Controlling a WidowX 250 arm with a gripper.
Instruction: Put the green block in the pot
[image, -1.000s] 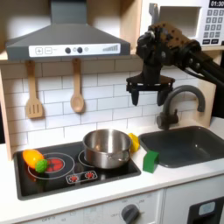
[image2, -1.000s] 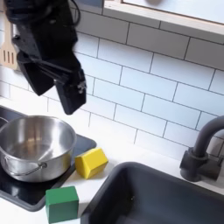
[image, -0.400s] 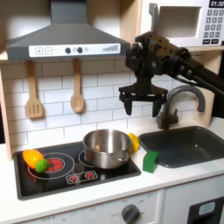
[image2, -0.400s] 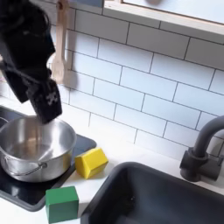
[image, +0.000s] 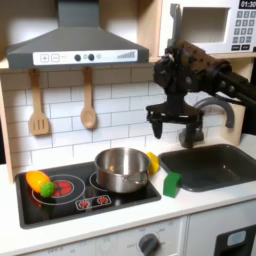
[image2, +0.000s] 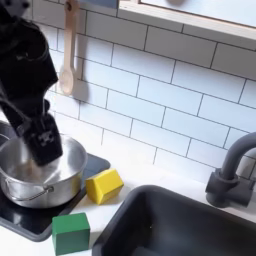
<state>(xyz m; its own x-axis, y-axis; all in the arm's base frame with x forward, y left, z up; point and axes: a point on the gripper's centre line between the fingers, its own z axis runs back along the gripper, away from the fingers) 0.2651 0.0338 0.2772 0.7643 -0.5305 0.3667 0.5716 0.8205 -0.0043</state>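
Lower than a moment earlier, the black gripper (image: 174, 129) now hangs with its two fingers spread apart and nothing between them, above the counter strip between the pot and the sink in the first exterior view; in the second exterior view its dark bulk (image2: 40, 140) has come down in front of the pot's left side. The small bright green squarish block (image: 172, 184) lies untouched on the white counter (image: 120, 213), against the cooktop's front right corner and just beside the sink, below the gripper; the second exterior view places it (image2: 71, 233) in front of the pot. The round shiny silver metal pot (image: 122, 169) sits on the black cooktop (image: 75, 196), its interior bare in the second exterior view (image2: 60, 170). A yellow toy piece (image2: 103, 185) rests between pot and sink. An orange toy with a round green ball (image: 40, 183) lies on the burner at the first exterior view's left. Two wooden utensils (image: 88, 100) hang on the white tile wall. The dark sink basin (image: 205, 165) and black faucet (image2: 235, 170) stand at both views' right.
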